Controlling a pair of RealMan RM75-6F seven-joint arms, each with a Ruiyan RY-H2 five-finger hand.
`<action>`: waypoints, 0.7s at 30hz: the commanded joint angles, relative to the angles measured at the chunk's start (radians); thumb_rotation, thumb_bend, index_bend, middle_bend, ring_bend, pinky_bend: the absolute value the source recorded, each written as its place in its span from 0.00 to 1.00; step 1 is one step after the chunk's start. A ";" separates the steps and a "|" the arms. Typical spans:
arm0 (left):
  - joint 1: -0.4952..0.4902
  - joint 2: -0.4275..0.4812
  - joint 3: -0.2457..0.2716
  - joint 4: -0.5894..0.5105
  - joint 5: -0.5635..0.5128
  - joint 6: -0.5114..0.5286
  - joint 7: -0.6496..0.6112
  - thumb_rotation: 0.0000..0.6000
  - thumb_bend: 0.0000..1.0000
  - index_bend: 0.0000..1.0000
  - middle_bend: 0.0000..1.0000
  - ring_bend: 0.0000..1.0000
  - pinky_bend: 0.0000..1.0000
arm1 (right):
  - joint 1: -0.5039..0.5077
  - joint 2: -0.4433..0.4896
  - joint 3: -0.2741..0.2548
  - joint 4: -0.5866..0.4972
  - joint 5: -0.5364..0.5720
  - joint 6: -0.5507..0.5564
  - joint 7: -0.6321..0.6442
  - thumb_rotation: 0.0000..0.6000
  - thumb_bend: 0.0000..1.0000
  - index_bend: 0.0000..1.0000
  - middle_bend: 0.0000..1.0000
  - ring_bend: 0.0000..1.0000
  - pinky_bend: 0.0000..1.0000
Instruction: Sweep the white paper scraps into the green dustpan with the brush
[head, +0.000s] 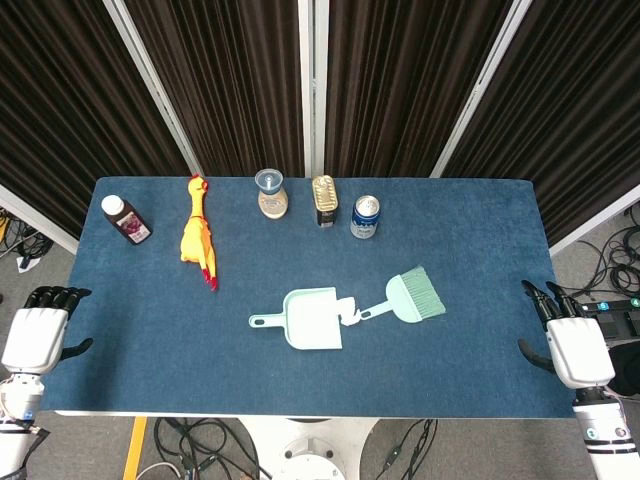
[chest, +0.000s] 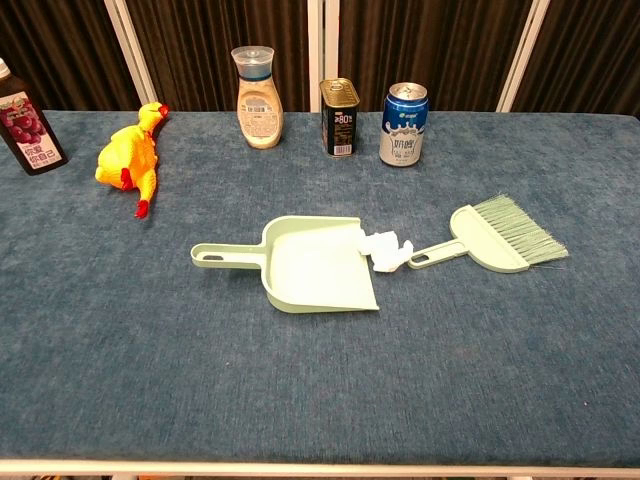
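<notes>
Table: a blue felt-covered table (head: 450, 350) fills the middle of both views, dark curtains behind it.
Dustpan: the pale green plastic dustpan (head: 312, 319) lies flat at centre frame, handle pointing left, mouth opening toward the right.
Scraps: the crumpled white paper scraps (chest: 388, 249) sit right at the dustpan's mouth edge, touching the brush handle tip.
Brush: the pale green hand brush (chest: 495, 238) lies just right of the scraps, bristles fanned toward the right.
Left hand: the white left hand (head: 38, 330) hangs off the table's lower-left edge, dark fingers loosely apart, holding nothing.
Right hand: the white right hand (head: 568, 340) mirrors it at the lower right, also released and empty.
Back row: a dark juice bottle (chest: 30, 125), yellow rubber chicken (chest: 130, 158), beige-labelled bottle (chest: 258, 97), dark tin (chest: 340, 117), blue drink can (chest: 403, 125).
</notes>
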 joint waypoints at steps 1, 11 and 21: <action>0.001 -0.001 0.001 0.001 0.001 0.003 0.002 1.00 0.10 0.26 0.30 0.23 0.21 | 0.000 0.001 -0.001 0.000 -0.001 0.000 0.000 1.00 0.17 0.09 0.23 0.09 0.23; 0.005 -0.001 0.003 -0.005 0.006 0.011 0.002 1.00 0.10 0.26 0.30 0.23 0.21 | 0.059 -0.007 -0.010 0.007 -0.052 -0.077 0.037 1.00 0.17 0.10 0.24 0.09 0.24; 0.007 -0.001 0.005 -0.002 0.020 0.022 -0.009 1.00 0.10 0.26 0.30 0.23 0.21 | 0.318 -0.151 0.031 0.145 -0.061 -0.413 0.037 1.00 0.17 0.30 0.33 0.11 0.24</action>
